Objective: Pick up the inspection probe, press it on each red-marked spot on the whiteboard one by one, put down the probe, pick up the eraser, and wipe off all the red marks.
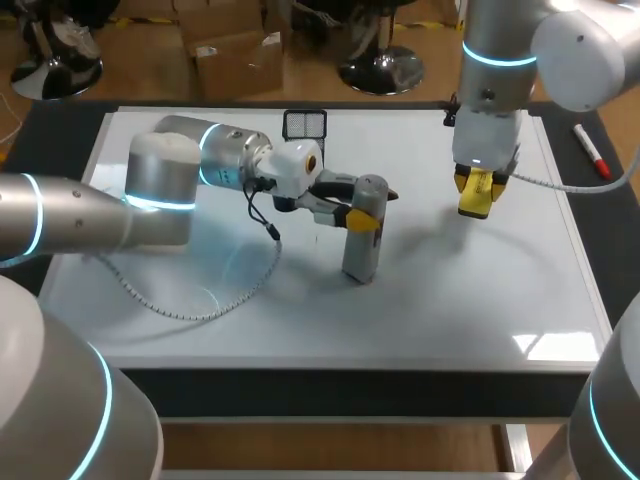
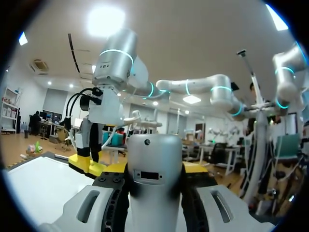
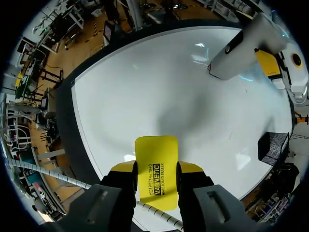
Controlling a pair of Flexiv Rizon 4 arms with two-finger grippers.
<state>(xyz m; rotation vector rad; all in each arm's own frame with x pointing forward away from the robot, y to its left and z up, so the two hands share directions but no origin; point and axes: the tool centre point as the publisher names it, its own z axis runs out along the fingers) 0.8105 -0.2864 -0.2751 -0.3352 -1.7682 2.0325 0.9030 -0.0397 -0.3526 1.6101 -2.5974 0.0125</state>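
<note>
**Inspection probe** (image 1: 364,232): a grey cylinder standing upright near the middle of the whiteboard (image 1: 480,300), its lower end down at the board surface. Reading the board as a dial with 12 o'clock at the far edge, the probe sits just off the centre toward 5 o'clock.

**My left claw** (image 1: 358,214): clenched on the probe from two sides, about halfway up its body. My arm lies nearly level and comes in from 9 o'clock. In the left wrist view the probe (image 2: 154,179) fills the gap between my yellow tips, with the left claw (image 2: 155,168) pressed against it on both flanks.

**Eraser** (image 1: 474,193): a yellow block at about 2 o'clock over the board, well apart from the probe. It is gripped by my right claw (image 1: 476,188), which hangs straight down from above. The right wrist view shows the eraser (image 3: 156,157) sticking out ahead of the right claw (image 3: 156,170), with both fingers against its edges. It is held clear of the board.

**Surroundings:**
- A red-capped marker pen (image 1: 592,150) lies on the table past the board's 2 o'clock edge.
- A black mesh holder (image 1: 304,124) stands at the 12 o'clock edge.
- A cable (image 1: 200,305) loops across the board at 8 o'clock.
</note>
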